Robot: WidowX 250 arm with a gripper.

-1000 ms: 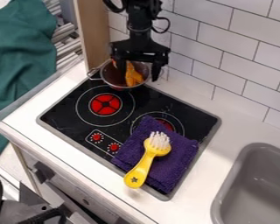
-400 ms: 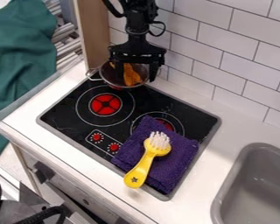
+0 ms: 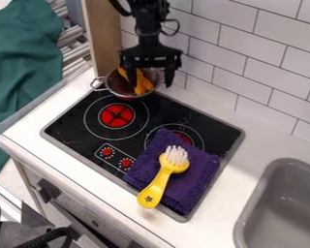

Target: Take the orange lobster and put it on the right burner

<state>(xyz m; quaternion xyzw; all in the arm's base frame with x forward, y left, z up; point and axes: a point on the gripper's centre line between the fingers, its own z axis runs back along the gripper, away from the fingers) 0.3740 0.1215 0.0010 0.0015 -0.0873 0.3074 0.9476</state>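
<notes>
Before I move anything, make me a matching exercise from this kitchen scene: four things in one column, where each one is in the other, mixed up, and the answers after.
Things:
1. Orange lobster
2. Yellow brush
3. Purple cloth
4. Grey sink

Places:
A. Draped partly over the right burner
B. Set in the counter, off to the right of the stove
C. Inside the pot at the back of the stove
D. Lying bristles up on top of the cloth

Right pairs: 1-C, 2-D, 3-A, 4-B.
</notes>
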